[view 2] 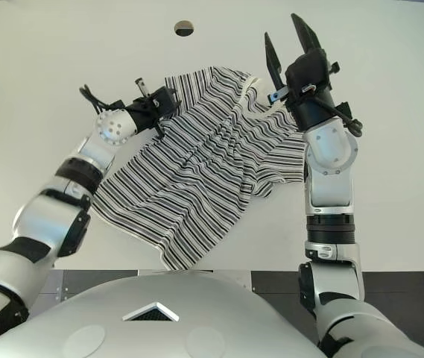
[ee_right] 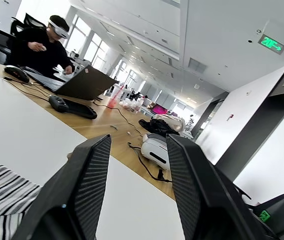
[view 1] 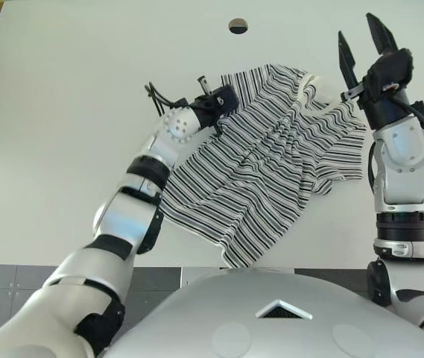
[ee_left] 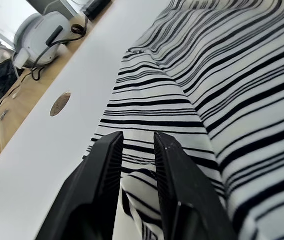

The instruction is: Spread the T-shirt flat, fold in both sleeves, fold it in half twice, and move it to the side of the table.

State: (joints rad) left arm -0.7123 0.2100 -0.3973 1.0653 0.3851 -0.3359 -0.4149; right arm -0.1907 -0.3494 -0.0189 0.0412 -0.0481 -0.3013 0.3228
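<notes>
The left pincer (view 1: 213, 95) is clamped narrowly on a pinch of the striped T-shirt (view 1: 271, 164) at its far left edge. From there the cloth lies crumpled across to the right pincer (view 1: 355, 28), whose fingers are spread wide and empty, with the collar just beside it. The white tabletop (view 1: 62, 112) has a round grommet (view 1: 238, 26) beyond the left pincer. Past the right pincer, a wooden desk (ee_right: 107, 125) carries a laptop (ee_right: 84, 82).
</notes>
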